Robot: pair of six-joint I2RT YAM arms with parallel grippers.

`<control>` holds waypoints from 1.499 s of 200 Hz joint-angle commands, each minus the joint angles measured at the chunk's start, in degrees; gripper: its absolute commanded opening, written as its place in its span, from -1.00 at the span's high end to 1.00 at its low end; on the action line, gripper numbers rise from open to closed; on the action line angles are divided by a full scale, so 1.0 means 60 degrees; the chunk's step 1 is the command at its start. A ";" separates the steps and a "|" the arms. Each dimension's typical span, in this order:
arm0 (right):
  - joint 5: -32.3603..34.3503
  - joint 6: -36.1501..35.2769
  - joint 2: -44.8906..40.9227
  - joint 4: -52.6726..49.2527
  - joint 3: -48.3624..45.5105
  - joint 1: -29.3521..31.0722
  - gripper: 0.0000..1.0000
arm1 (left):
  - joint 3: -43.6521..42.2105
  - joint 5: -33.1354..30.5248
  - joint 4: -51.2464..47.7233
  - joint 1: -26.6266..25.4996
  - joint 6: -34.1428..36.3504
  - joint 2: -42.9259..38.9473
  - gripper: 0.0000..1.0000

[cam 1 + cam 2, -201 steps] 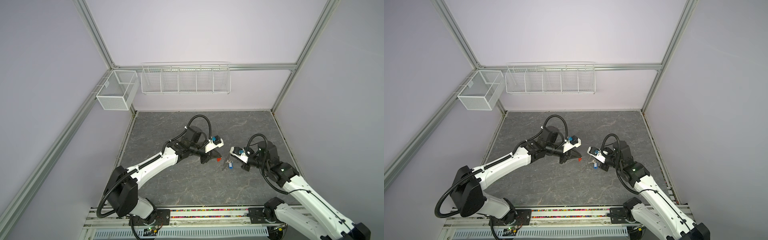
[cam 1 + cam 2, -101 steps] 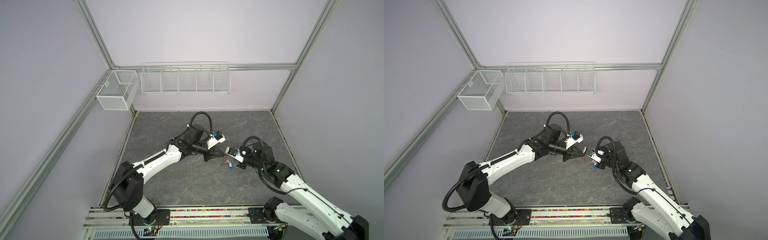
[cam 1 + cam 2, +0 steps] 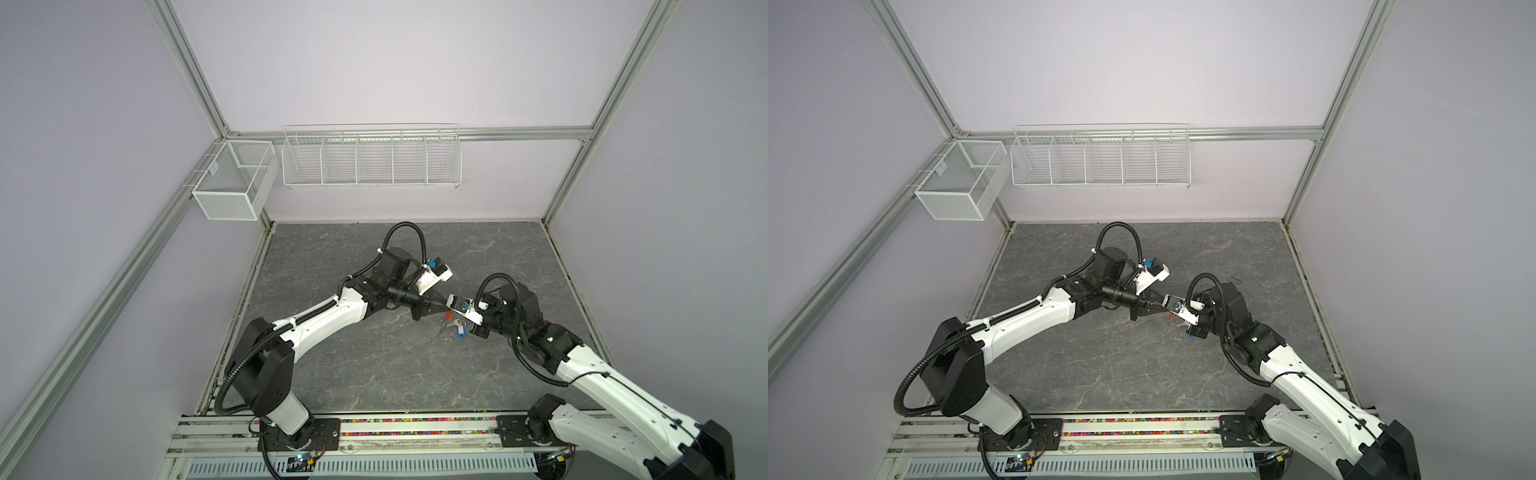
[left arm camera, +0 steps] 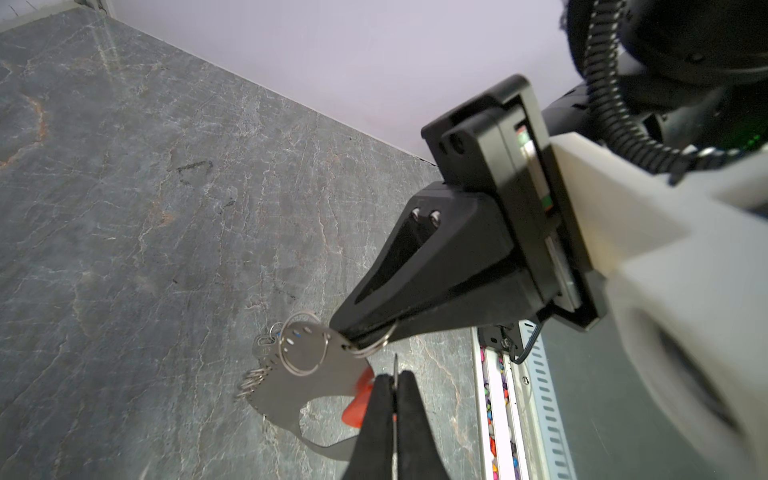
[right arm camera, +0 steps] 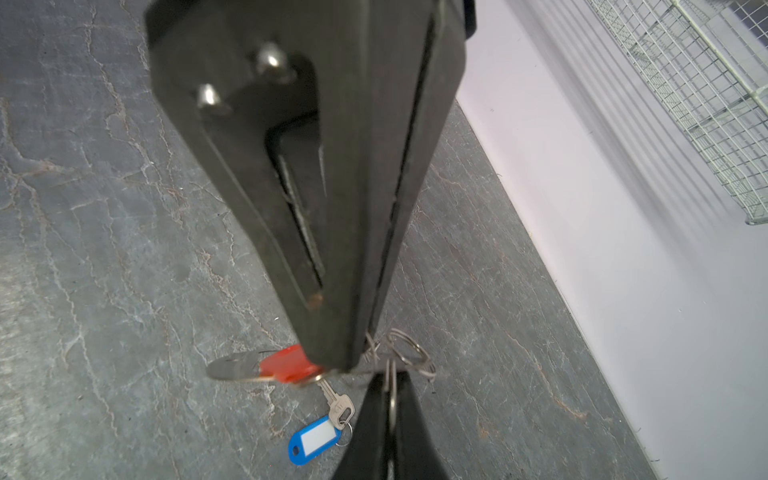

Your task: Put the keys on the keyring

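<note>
Nearest: blue-tag key (image 5: 316, 440) loose on table (image 3: 374, 374), likely next. Above it, right gripper (image 5: 390, 380) jaws clamped on keyring (image 4: 303, 382) split ring, holder dangling as target. Left gripper (image 4: 394, 376) jaws clamped on red-tag key (image 5: 286, 365), tip-to-tip, apparently for threading.

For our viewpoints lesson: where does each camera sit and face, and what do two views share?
Top views: high above the arms' bases, looking down on the table; both arms show.
Left wrist: on the left arm, looking past the left gripper at the keyring in the right gripper.
Right wrist: on the right arm, looking past its gripper at the left gripper, red key, blue key.
Shared: both wrist views show both shut grippers, red key.
</note>
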 commanded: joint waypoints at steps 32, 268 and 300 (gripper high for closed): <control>0.0032 -0.0165 -0.0035 0.0065 0.0132 0.0177 0.85 | 0.0650 -0.0294 -0.0067 -0.0177 -0.0326 0.0206 1.00; -0.0187 -0.0301 -0.0406 -0.0047 -0.0133 0.0208 0.86 | 0.1443 -0.0588 -0.2344 0.0143 0.0435 0.0583 0.82; -0.0819 -0.0478 -0.0243 -0.0228 -0.0048 0.0206 0.85 | 0.1735 -0.0225 -0.3222 0.0303 0.1381 0.0702 0.77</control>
